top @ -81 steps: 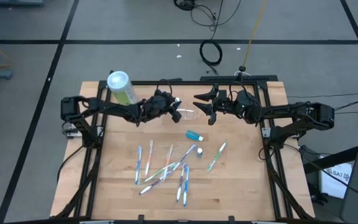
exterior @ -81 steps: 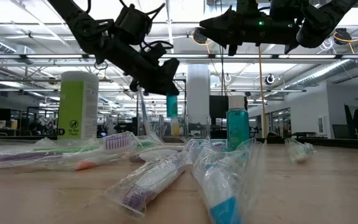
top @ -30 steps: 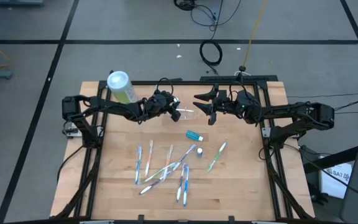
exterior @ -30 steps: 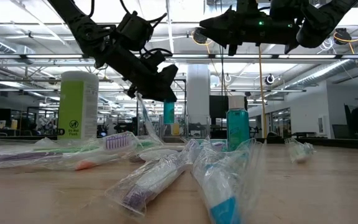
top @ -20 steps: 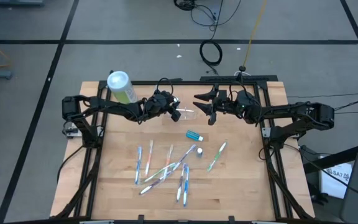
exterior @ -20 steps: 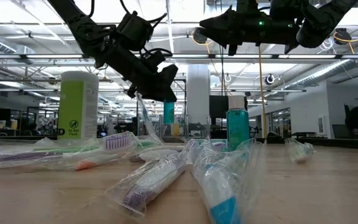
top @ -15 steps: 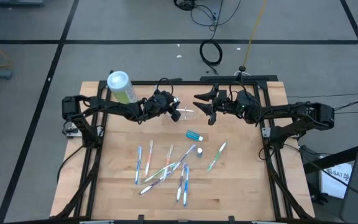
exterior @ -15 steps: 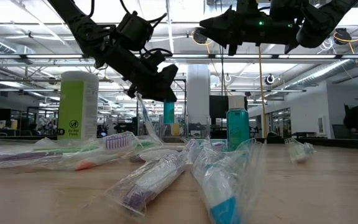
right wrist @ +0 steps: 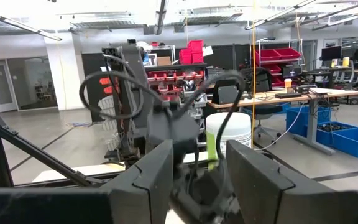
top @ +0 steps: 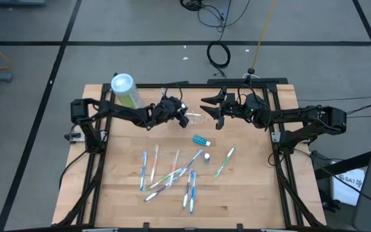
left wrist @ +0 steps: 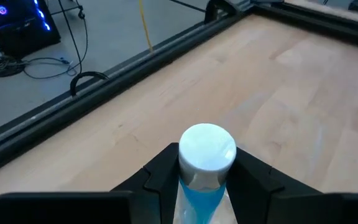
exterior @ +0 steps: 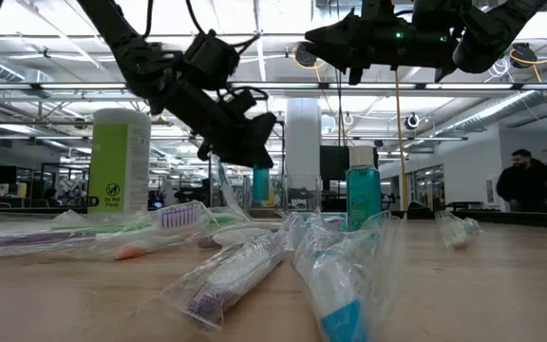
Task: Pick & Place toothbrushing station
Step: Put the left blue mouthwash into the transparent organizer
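A green-and-white canister (top: pixel 125 89) stands at the table's (top: pixel 250 187) far left corner. Wrapped toothbrushes (top: pixel 169 172) lie scattered mid-table — a small teal tube (top: pixel 201 139) (lying flat) just beyond them. A person (exterior: pixel 524 180) shows in the room behind.

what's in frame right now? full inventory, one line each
table: 1, light wood, dark frame around it.
canister: 1, green and white with a white lid, back left corner of the table.
toothbrushing station: 1, clear plastic, back centre, between the two grippers.
held tube: 1, blue with a white cap, in the left gripper.
small tube: 1, teal, lying on the table in front of the station.
wrapped toothbrushes: a scattered pile, mixed colours, centre front; exact count unclear.
person: 1, dark clothing, in the room behind.
left gripper: fingers shut on the held tube, beside the station.
right gripper: fingers open, raised above the table's back centre.
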Robot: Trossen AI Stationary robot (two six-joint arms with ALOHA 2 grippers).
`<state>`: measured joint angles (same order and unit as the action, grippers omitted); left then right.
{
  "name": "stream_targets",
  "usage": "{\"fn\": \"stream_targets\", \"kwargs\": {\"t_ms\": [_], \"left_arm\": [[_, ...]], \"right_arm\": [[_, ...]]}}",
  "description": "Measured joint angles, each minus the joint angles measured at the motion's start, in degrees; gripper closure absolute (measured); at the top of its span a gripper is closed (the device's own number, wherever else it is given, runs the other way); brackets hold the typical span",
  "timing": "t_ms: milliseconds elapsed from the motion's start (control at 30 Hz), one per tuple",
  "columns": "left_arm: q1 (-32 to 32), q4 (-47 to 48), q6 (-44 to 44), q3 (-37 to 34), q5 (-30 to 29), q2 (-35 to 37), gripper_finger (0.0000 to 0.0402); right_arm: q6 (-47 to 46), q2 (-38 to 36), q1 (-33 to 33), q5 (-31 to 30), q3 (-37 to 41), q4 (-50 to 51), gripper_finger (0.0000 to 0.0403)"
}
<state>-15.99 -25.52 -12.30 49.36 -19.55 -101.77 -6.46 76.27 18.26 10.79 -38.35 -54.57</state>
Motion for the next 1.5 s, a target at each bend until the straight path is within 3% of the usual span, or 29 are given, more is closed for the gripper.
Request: {"fn": "stream_targets", "kwargs": {"t_ms": [1233, 1500], "left_arm": [[-0.3, 0.9, 0.0, 0.0, 0.0, -0.9, 0.0279], [-0.3, 0.8, 0.0, 0.0, 0.1, -0.9, 0.0242]], "right_arm": [[0.1, 0.0, -0.4, 0.0, 0.0, 0.2, 0.0261], [0.3, 0.0, -0.4, 0.0, 0.0, 0.4, 0.0261]]}}
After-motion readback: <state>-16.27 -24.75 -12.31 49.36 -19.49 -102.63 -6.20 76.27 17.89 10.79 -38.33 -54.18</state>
